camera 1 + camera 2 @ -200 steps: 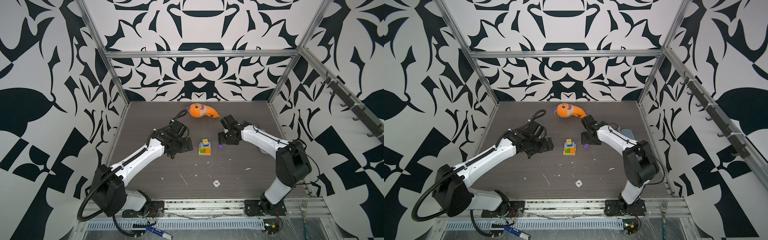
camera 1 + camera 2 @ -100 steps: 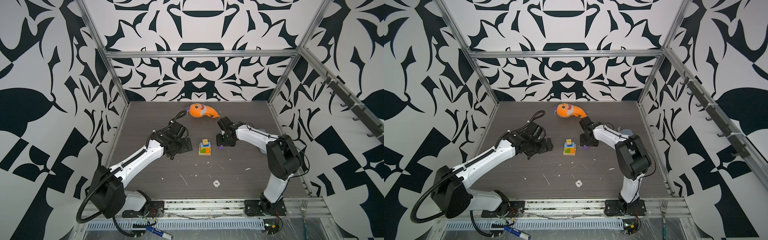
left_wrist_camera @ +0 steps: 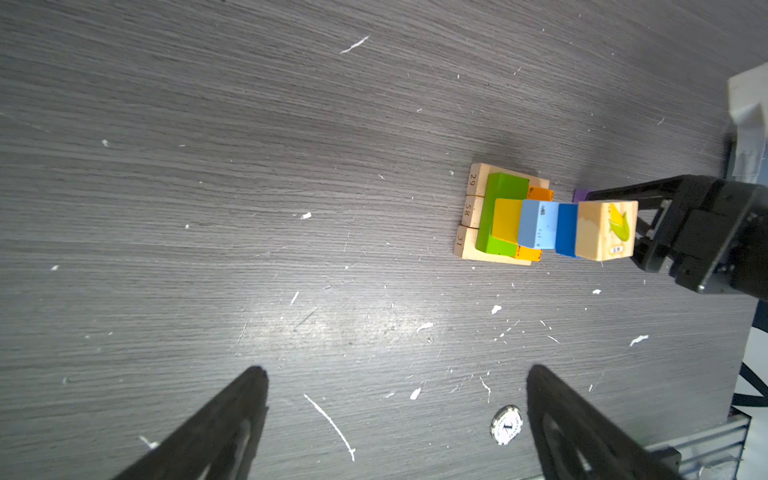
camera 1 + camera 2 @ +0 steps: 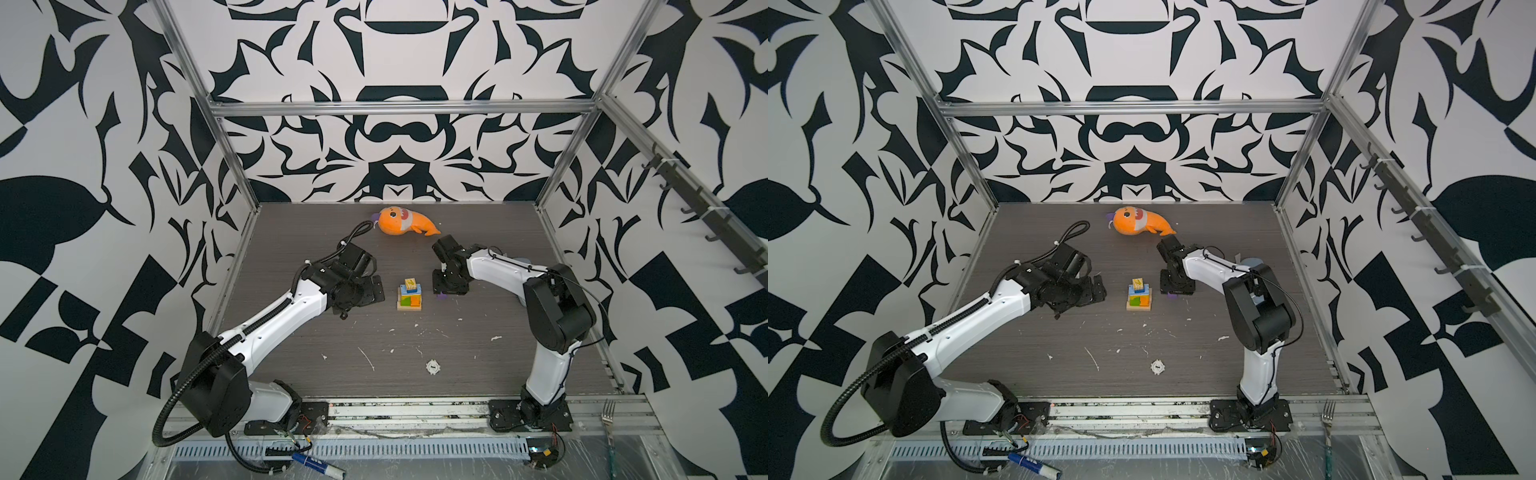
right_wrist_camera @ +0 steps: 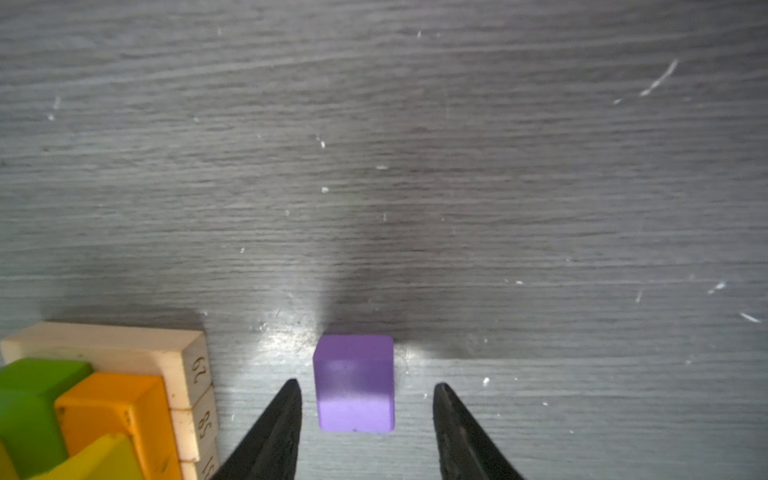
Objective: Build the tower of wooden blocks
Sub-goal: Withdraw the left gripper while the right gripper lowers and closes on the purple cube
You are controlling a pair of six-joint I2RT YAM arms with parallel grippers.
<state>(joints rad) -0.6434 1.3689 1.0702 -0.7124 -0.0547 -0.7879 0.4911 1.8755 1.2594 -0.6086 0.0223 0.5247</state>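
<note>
The wood block tower (image 4: 409, 295) stands mid-table in both top views: tan bars at the base, then green, orange and yellow bricks, light-blue and blue blocks, and a tan picture cube on top (image 3: 606, 230). Just right of the tower a purple cube (image 5: 353, 382) lies on the table. My right gripper (image 5: 366, 382) is down over it, open. Its fingers straddle the cube, with a narrow gap on one side and a wider one on the other. My left gripper (image 3: 397, 368) hangs wide open left of the tower (image 4: 1139, 296), with nothing between its fingers.
An orange plush fish (image 4: 403, 222) lies at the back of the table. A white round token (image 4: 432, 367) and white scraps lie nearer the front. A fork (image 4: 608, 419) and a marker (image 4: 316, 460) rest by the front rail. Patterned walls close in three sides.
My right gripper has come down around the purple cube and its jaws have narrowed. Its elbow has swung in. The left arm has barely moved.
</note>
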